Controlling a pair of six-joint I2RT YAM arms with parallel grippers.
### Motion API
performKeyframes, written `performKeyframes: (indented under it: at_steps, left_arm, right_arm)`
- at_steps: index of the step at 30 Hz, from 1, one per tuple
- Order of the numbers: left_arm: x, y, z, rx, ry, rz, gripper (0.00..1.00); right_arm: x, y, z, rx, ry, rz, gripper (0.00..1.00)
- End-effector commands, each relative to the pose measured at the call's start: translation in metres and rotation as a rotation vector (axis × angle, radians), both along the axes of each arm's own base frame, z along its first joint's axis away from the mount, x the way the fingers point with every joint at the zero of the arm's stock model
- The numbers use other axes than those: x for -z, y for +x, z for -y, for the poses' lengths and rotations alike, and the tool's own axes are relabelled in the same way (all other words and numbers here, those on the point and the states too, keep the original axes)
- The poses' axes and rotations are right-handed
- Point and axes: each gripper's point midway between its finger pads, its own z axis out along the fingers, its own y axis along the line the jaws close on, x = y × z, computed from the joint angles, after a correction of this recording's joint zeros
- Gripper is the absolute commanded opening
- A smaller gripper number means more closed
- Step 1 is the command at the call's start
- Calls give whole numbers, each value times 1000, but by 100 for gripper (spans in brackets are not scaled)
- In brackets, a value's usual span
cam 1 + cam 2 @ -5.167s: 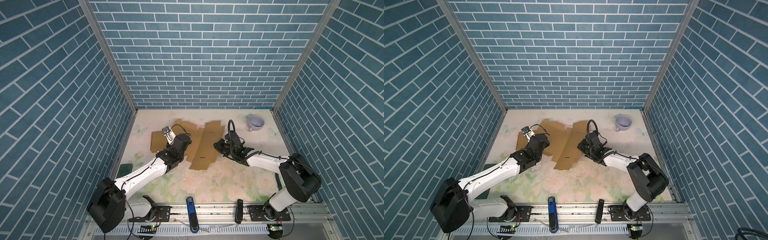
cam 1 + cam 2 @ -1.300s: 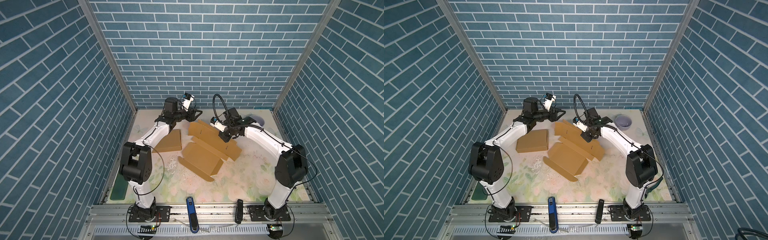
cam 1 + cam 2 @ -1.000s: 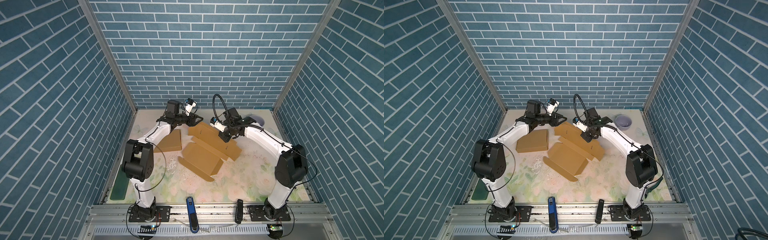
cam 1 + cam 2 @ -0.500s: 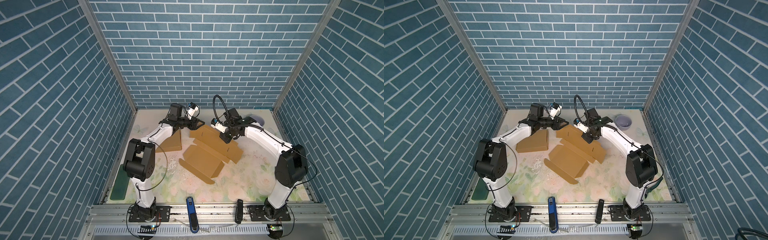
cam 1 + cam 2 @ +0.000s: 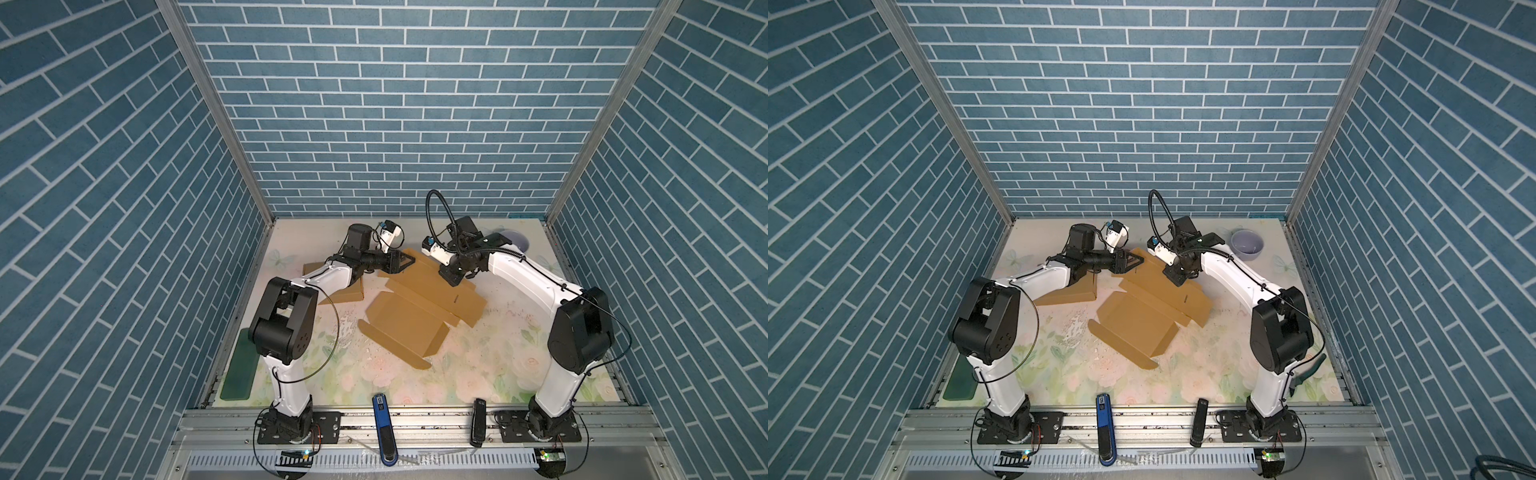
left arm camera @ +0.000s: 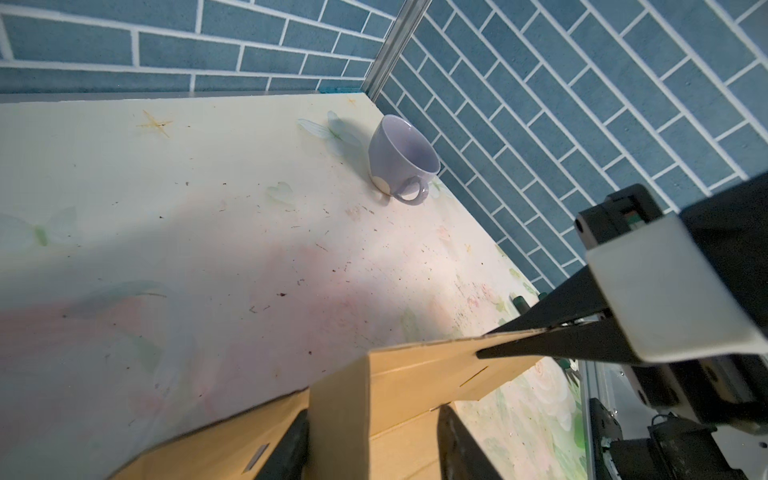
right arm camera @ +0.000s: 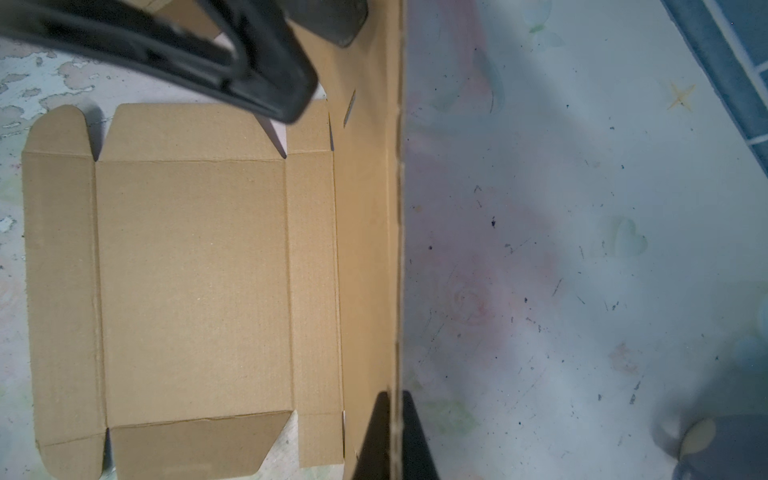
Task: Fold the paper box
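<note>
**Right gripper clamped on the raised flap, left gripper astride its other end**

The right gripper (image 7: 390, 401) is closed tight on the top edge of the raised flap (image 7: 365, 249) of the paper box (image 5: 415, 316), one finger on each face of the board. The left gripper (image 6: 372, 419) has its jaws apart, one finger either side of the same flap's opposite end. Whether either finger presses the board I cannot tell. The rest of the box lies unfolded on the floral table mat (image 5: 478, 365), mid-table, with its front flap turned up a little.

Just beside the box, under the left forearm, lies a second brown cardboard piece (image 5: 1071, 295). A lilac mug (image 6: 401, 162) stands upright near the back right corner, well apart from both grippers. The left wrist view shows its handle plainly, while in a top view the right arm covers part of the mug (image 5: 519, 240). The right wrist view shows most clearly the creases and slots of the flat panels.

Bare mat lies to the right of the box and in front of it, and the back wall is near behind the grippers. A dark green pad (image 5: 239, 365) lies at the mat's left front edge. A blue tool (image 5: 380, 415) and a black tool (image 5: 478, 419) rest at the front rail.
</note>
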Motion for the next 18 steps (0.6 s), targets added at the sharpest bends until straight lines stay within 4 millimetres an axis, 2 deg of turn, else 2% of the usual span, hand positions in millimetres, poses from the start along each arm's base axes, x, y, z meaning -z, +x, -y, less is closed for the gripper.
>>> performKeyframes:
  at_steps: [1,11,18]
  left_arm:
    - [-32,-4,15,-17,-81,77,48]
    - [-31,-10,35,-53,-54,108,46]
    - [-33,-4,35,-73,-57,119,46]
  right_arm:
    - [0,4,-8,-3,17,-10,0]
    - [2,1,-6,3,12,-17,0]
    - [4,-2,-6,-5,17,-21,0]
